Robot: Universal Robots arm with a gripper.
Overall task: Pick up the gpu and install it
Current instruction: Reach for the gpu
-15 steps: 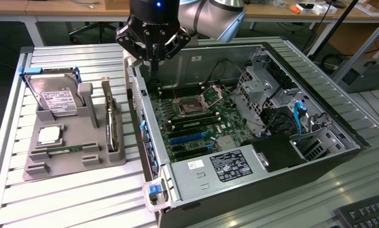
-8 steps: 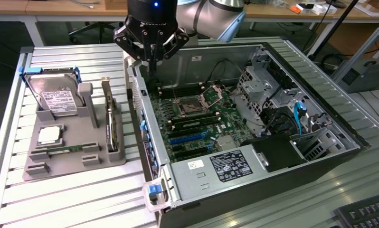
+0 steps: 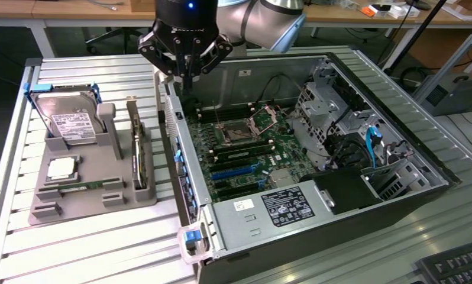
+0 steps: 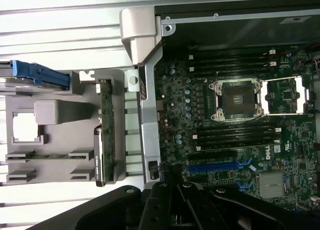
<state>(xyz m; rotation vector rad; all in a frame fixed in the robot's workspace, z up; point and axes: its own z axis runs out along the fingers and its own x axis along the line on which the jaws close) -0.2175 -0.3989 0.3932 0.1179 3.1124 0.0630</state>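
A keyboard [image 3: 457, 265] at five o'clock in the exterior view is cut off by the frame edge. The open computer case [image 3: 346, 236] lies on its side, with its power supply [image 3: 287, 207] nearest. At nine o'clock from the case, just beside its wall, stands a gray holder [image 3: 78, 204].

The gpu [image 3: 139, 155] stands on edge in the holder slot closest to the case. Its long axis runs from six toward twelve o'clock, parallel to the case wall. Its components are hard to make out. The wrist view presents the gpu [image 4: 105, 125] edge-on, green board with metal bracket; the exterior view presents its side.

A hard drive [image 3: 72, 121] stands at the holder's far end. The gripper [image 3: 187, 76], fingers together and empty, hangs above the far end of that case wall, apart from the gpu. The arm is cropped at twelve o'clock.
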